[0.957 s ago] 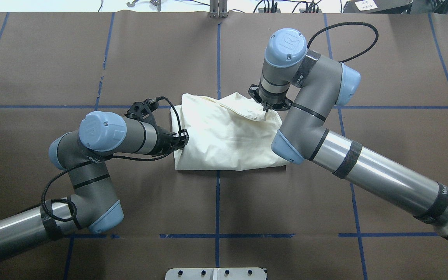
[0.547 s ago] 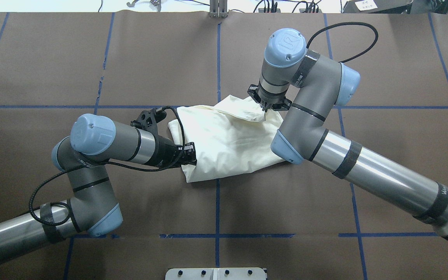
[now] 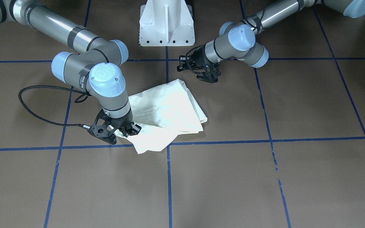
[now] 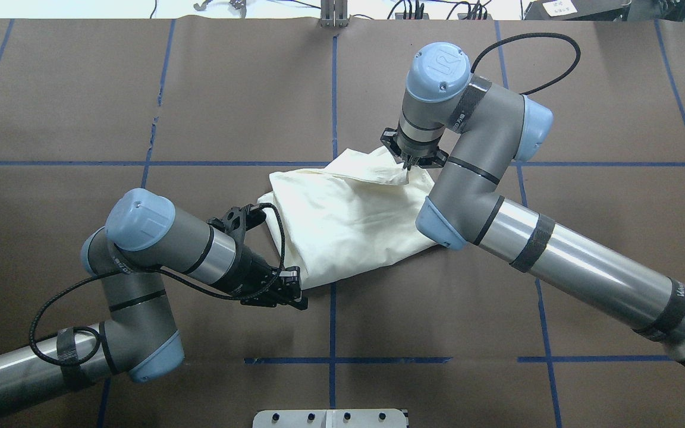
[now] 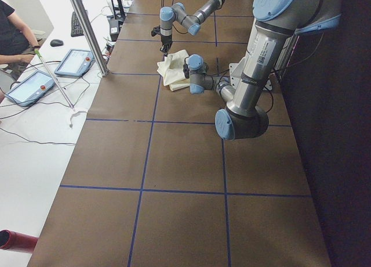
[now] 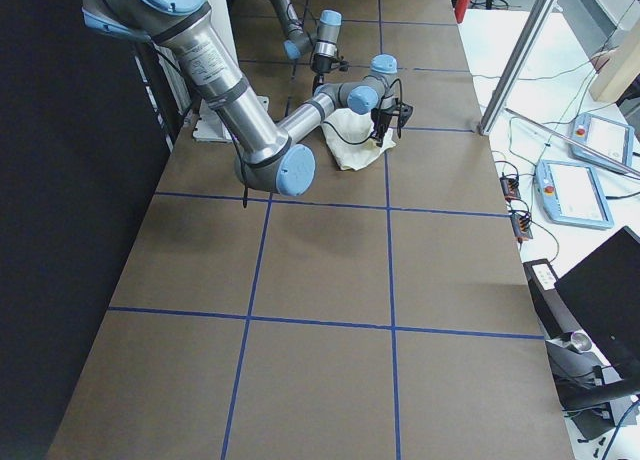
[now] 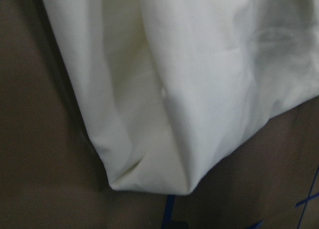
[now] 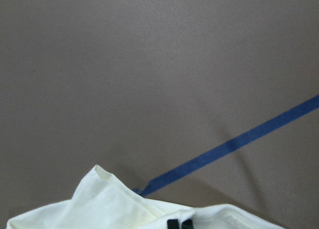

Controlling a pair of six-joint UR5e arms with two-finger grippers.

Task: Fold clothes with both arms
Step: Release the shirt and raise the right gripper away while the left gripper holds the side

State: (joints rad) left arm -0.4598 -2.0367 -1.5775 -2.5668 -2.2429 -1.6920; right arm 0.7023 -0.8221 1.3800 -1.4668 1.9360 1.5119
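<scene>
The cream shirt lies folded and skewed on the brown table, plain side up. My right gripper points down at its far right corner and is shut on a raised flap of the cloth; its fingertips show closed together on the fabric. My left gripper lies low, just on the near side of the shirt's near left corner, and stands apart from the cloth in the front view. The left wrist view shows that corner lying free. The left jaws are shut.
The white pedestal base stands at the robot's edge of the table. Blue tape lines cross the brown cover. Beyond the far edge are a metal post, tablets and a seated person.
My left gripper swept from the shirt's left edge toward the robot's side. The shirt's near left corner trailed after it, skewing the cloth. The right gripper held its corner almost still.
</scene>
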